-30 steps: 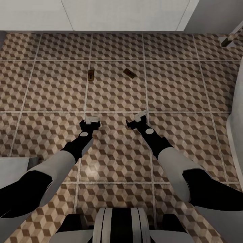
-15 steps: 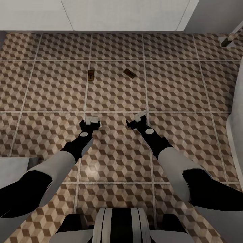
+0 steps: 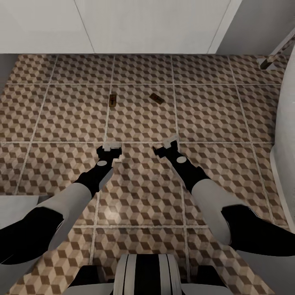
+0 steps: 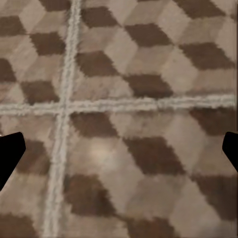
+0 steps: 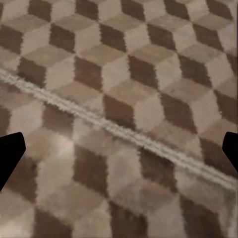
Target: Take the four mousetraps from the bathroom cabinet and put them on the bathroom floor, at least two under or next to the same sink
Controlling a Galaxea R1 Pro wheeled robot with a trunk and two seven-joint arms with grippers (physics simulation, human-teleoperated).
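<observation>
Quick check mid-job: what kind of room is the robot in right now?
Likely a bathroom. The floor is cube-patterned tile with pale grout, a white cabinet front runs along the far edge, and a curved white fixture edges the right side. Two mousetraps lie on the tiles.

Light is even and soft across the bathroom floor (image 3: 139,123), no hard shadows anywhere. A faint bright sheen sits on the tiles near the robot's trunk. The head view is fairly sharp; both wrist views are blurry up close, grout lines smeared and fuzzy.
</observation>
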